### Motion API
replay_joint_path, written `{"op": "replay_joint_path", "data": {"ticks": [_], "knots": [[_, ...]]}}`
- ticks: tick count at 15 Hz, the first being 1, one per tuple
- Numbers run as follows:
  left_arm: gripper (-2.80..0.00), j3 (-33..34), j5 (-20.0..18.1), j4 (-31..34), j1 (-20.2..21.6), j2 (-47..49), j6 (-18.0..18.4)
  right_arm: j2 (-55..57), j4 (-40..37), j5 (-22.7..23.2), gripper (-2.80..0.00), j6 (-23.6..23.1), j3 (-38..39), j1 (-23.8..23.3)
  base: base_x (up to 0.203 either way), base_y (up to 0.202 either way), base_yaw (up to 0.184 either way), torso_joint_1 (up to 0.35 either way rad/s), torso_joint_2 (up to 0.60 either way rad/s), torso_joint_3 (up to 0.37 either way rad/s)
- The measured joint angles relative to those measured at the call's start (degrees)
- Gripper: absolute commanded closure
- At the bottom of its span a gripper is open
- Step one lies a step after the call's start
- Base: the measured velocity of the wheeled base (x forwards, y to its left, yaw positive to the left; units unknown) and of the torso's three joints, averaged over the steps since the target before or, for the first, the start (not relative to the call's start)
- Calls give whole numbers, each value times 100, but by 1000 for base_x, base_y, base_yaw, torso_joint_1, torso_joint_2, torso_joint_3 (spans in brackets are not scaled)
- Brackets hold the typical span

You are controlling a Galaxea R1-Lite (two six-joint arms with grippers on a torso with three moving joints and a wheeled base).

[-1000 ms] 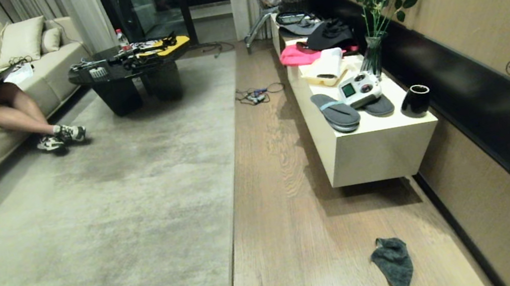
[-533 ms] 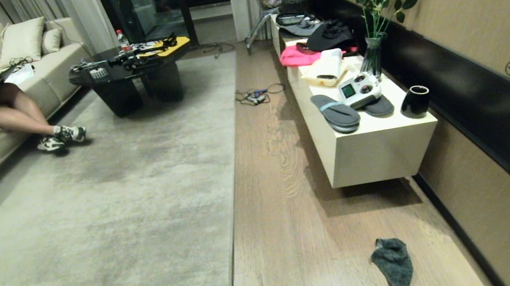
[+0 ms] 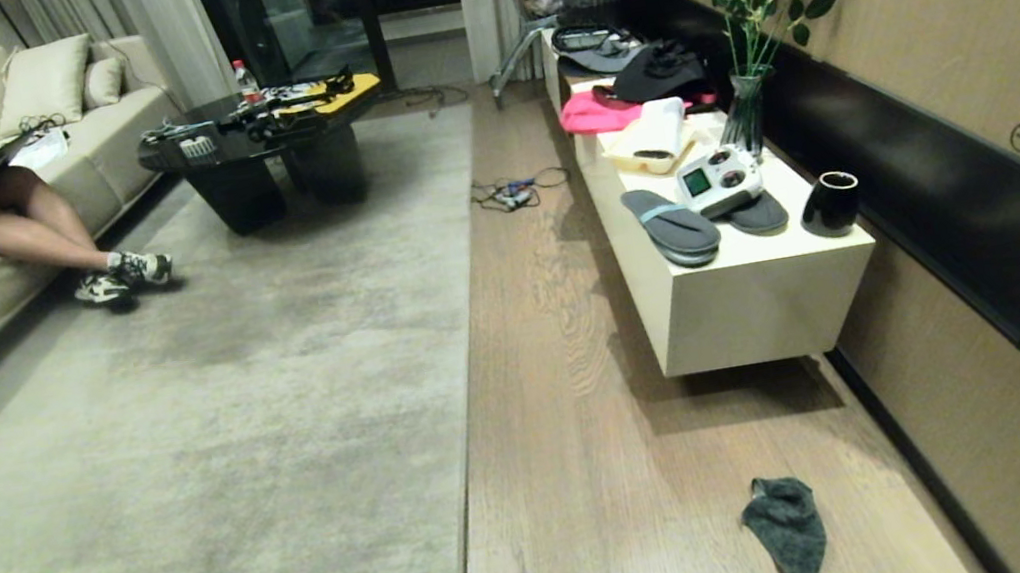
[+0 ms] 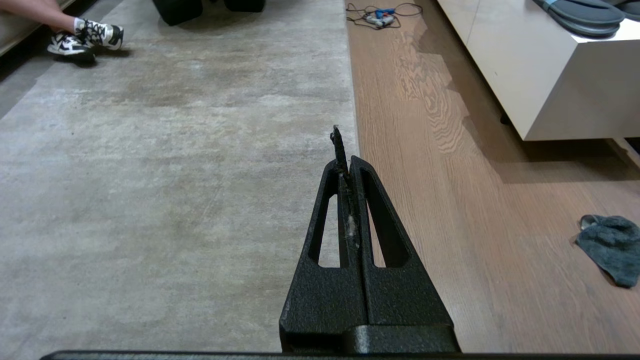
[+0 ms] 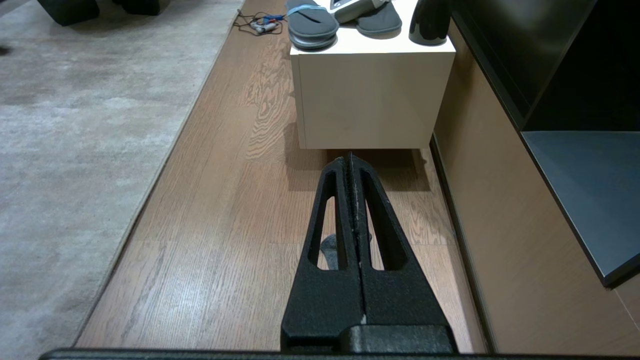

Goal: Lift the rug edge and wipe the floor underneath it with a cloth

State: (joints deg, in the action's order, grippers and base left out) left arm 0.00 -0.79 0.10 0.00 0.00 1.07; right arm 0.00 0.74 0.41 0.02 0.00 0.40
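Observation:
The rug edge (image 3: 467, 374) runs straight from the near floor towards the far room, bordering a large pale grey rug. Beside it lies the wood-plank floor (image 3: 589, 477). The cloth (image 3: 787, 528), a small dark grey rag, lies crumpled on the planks near the right wall. Neither gripper shows in the head view. In its wrist view, my left gripper (image 4: 345, 162) is shut and empty, hanging above the rug edge (image 4: 351, 90), with the cloth (image 4: 610, 247) off to one side. My right gripper (image 5: 349, 160) is shut and empty over the floor, the cloth (image 5: 330, 247) mostly hidden behind its fingers.
A low white cabinet (image 3: 755, 300) along the right wall carries slippers, a controller, a black cup and a vase of flowers. Cables (image 3: 511, 193) lie on the planks farther on. A black coffee table (image 3: 267, 151) stands on the rug. A person sits on the sofa, feet (image 3: 119, 274) on the rug.

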Motion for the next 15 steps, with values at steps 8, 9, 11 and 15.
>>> {"op": "replay_joint_path", "data": {"ticks": [8, 9, 11, 15], "knots": [[0, 0, 0, 4, 0, 0, -3, 0, 8, -6, 0, 99, 0, 0, 0, 0, 0, -2, -17, -25], [0, 0, 0, 0, 0, 0, 0, 0, 9, -9, 0, 99, 0, 0, 0, 0, 0, -27, -264, -315], [0, 0, 1, -1, 0, 0, 0, 0, 12, -11, 0, 101, 0, 0, 0, 0, 0, -23, -370, -389], [0, 0, 2, 0, 0, 0, 0, 0, 12, -10, 0, 101, 0, -2, 0, 0, 0, 15, -433, -408]]}}
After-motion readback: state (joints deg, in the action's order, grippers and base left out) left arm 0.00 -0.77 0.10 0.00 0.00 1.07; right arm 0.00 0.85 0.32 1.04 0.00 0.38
